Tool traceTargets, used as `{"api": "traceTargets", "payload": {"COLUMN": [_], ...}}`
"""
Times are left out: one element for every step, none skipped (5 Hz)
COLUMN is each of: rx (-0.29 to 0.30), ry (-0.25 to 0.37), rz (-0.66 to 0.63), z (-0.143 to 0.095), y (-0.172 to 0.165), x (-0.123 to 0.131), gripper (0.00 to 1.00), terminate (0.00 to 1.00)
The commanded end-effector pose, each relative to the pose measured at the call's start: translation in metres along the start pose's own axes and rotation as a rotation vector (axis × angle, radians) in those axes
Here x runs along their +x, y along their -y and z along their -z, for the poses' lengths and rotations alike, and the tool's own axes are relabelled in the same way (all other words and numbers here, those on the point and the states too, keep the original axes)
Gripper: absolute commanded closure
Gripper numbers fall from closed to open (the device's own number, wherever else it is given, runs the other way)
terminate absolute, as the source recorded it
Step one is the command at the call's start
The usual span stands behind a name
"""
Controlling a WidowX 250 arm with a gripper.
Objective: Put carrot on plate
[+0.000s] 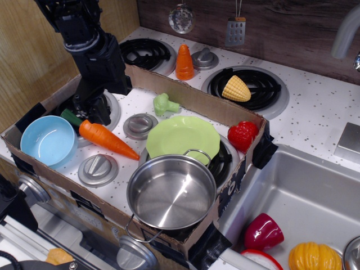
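**A:** Where's the carrot (pixel 107 139)?

**B:** Left of centre, lying flat on the toy stovetop inside the cardboard box (pixel 197 100), green stem toward the upper left, tip pointing lower right toward the lime-green plate (pixel 183 136), which sits near the frame's centre.

**A:** And the gripper (pixel 95 113)?

**B:** Hanging just above the carrot's stem end. Its fingers are dark against a dark burner, but they stand wide open.

**A:** How will it handle?

**B:** Probably light, stiff, smooth plastic, so likely slippery and apt to roll. I'd grip across the thick part near the stem.

**A:** Room to move?

**B:** Tight. The blue bowl (pixel 48 139) is just left, a box wall behind, the steel pot (pixel 171 192) touching the plate's lower edge. The plate is bare.
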State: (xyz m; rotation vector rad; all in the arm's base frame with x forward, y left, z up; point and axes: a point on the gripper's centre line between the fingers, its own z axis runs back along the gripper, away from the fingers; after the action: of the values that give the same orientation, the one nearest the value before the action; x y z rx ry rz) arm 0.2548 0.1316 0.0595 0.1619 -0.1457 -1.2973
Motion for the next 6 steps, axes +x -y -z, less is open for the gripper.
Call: {"api": "traceTargets", "payload": {"rx": [0.012,0.006,0.003,0.005,-0.001,0.013], "ry": [-0.069,-0.075,-0.062,-0.049,-0.030,-0.093], "rz": [0.004,-0.002,0.009,0.036,0.069,0.115], "z": [0.014,0.019,0.033,0.044,0.052,0.033], "y": [0.018,0.024,0.023,0.017,0.012,0.006], "x": [-0.016,-0.017,-0.013,-0.011,-0.013,-0.012], "gripper": [0.00,0.00,0.00,0.00,0.00,1.00], "terminate": [0.00,0.00,0.00,0.00,0.00,0.00]}}
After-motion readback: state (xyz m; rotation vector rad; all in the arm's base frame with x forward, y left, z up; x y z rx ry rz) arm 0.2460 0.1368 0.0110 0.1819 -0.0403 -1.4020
